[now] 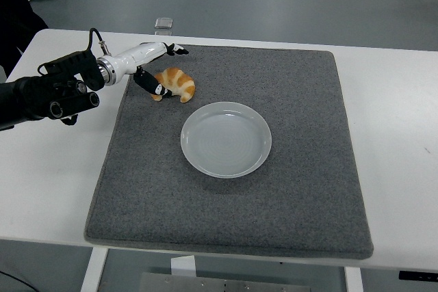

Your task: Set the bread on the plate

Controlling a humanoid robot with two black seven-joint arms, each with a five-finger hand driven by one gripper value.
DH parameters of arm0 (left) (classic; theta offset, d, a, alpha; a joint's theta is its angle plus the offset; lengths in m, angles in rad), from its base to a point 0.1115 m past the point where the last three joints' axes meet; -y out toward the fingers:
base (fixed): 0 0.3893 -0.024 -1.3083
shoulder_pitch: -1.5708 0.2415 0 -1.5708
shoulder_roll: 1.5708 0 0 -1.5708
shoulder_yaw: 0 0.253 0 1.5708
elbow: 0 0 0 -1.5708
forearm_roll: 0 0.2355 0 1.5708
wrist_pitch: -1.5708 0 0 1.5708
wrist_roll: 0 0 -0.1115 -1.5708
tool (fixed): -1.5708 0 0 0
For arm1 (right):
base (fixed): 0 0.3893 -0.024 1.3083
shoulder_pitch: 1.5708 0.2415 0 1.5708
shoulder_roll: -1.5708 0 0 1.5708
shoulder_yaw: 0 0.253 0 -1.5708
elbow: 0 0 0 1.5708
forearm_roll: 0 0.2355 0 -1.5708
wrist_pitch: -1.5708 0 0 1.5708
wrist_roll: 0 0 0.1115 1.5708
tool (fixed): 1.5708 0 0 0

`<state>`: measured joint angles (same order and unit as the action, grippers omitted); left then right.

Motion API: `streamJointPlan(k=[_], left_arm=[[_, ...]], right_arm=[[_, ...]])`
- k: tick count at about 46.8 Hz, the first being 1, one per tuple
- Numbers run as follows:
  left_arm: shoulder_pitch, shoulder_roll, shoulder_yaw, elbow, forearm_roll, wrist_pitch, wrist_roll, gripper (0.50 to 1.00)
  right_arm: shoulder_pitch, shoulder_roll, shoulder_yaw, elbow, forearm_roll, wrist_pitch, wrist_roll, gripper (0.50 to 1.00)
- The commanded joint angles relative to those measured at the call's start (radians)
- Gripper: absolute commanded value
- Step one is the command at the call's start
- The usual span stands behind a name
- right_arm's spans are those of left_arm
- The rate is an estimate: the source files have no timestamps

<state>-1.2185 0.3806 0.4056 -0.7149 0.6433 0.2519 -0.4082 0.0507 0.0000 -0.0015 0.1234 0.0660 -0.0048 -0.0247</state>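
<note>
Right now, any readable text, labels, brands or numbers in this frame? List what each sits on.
None readable.
Croissant, plate, grey mat and white table: no print.
Left hand and its black arm: no legible markings.
Small clear object on the floor: too small to read.

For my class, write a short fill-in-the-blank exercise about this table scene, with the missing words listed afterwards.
1. The croissant lies on the grey ____.
2. The white plate holds ____.
3. The croissant sits to the plate's upper ____ in the picture.
4. The robot's ____ hand is at the croissant.

Missing words: mat; nothing; left; left
</note>
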Motion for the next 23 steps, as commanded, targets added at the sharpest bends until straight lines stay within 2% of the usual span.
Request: streamJointPlan(k=[1,10,16,19,23], left_arm=[[0.030,-0.023,-0.047,0.046,0.004,-0.002,0.000,0.945],[0.068,-0.075,-0.062,0.113,0.002,-0.002,0.000,0.943],[0.083,-0.094,-0.063,0.120,-0.002,-0.002,0.000,0.934],[0.086,-0.098,-0.067,0.118,-0.001,-0.002,0.000,0.870],[0.097,-0.098,-0.068,0.117,0.001,-0.003,0.000,0.725]], right_arm=[[0.000,0.000,0.000,0.001,0.000,-0.001,0.000,0.952],[0.000,0.000,0.000,0.001,0.000,-0.001,-0.001,0.952],[0.000,0.000,0.000,0.001,-0.002,-0.001,-0.001,0.952],[0.000,0.000,0.000,0.001,-0.002,-0.001,-0.003,0.952],[0.000,0.000,0.000,0.001,-0.002,-0.001,-0.003,0.952]])
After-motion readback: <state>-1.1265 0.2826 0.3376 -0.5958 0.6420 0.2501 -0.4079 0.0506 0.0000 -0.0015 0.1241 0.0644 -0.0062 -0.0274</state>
